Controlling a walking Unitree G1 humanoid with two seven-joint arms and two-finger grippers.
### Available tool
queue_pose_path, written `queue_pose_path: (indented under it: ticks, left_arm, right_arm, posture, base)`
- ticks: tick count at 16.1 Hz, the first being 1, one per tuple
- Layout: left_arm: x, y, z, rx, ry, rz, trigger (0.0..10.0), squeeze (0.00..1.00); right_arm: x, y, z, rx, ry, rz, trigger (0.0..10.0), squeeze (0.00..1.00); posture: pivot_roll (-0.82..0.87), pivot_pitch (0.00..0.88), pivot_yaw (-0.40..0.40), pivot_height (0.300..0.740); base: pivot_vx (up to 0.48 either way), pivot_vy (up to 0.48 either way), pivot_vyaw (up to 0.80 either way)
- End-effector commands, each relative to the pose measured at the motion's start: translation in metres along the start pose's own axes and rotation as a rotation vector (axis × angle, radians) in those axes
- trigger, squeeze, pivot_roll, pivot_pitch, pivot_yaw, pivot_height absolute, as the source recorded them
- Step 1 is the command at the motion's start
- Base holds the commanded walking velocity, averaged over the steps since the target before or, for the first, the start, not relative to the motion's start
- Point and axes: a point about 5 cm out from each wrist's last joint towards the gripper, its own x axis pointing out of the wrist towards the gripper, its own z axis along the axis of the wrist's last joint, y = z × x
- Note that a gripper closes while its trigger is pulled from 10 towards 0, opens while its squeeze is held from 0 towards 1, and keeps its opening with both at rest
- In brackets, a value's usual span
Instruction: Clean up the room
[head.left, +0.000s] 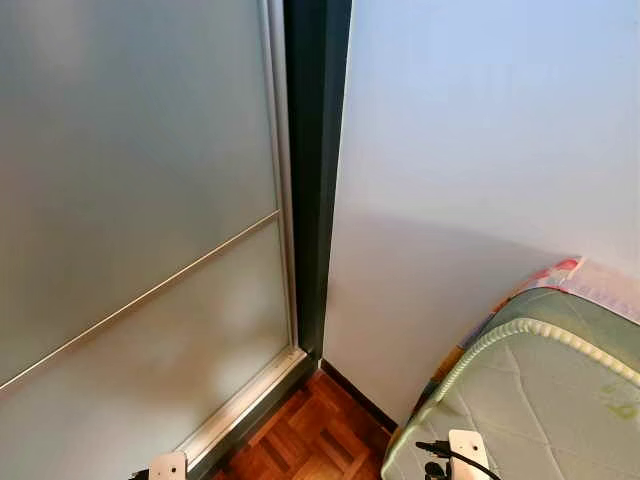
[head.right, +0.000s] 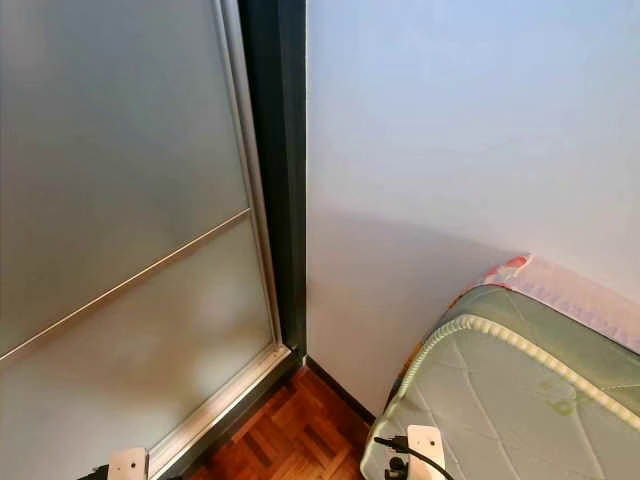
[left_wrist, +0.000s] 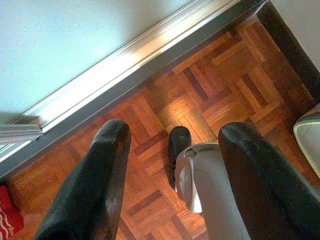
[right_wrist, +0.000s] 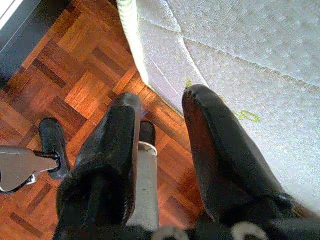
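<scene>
My left gripper (left_wrist: 175, 132) hangs open over the parquet floor (left_wrist: 220, 75), close to the metal track (left_wrist: 125, 60) of a sliding door, with nothing between its black fingers. My right gripper (right_wrist: 162, 97) is open too and holds nothing; it hangs beside the edge of a pale green quilted mattress (right_wrist: 240, 50). In the head views the mattress (head.left: 540, 400) sits low at the right against the white wall (head.left: 480, 150). A small red patterned item (left_wrist: 7, 215) lies on the floor by the door track.
A frosted sliding door (head.left: 130, 200) stands at the left and meets the wall at a dark frame (head.left: 315, 170). A narrow strip of parquet (head.left: 310, 440) runs between door and mattress. A pink patterned cloth (head.left: 600, 285) lies along the mattress's far edge. My own black feet (left_wrist: 178, 145) stand below.
</scene>
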Motion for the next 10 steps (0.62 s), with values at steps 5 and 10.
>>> queue_pose_path:
  ticks: [5,10]
  left_arm:
    - [0.0231,-0.0610,0.0737,0.121,-0.070,-0.196,10.0,0.00]
    - [0.0234,-0.0605,0.0762,0.117,-0.079,-0.197,10.0,0.00]
  right_arm:
    - [0.0050,-0.0157,0.0316,0.079,-0.035,-0.009,10.0,0.00]
    - [0.0063,-0.0132,0.0360,0.089,-0.033,-0.003,10.0,0.00]
  posture:
    - [0.05,0.000,-0.056,0.740]
    - [0.06,0.000,-0.056,0.740]
  base:
    - [0.000,0.000,-0.80]
    - [0.000,0.000,-0.79]
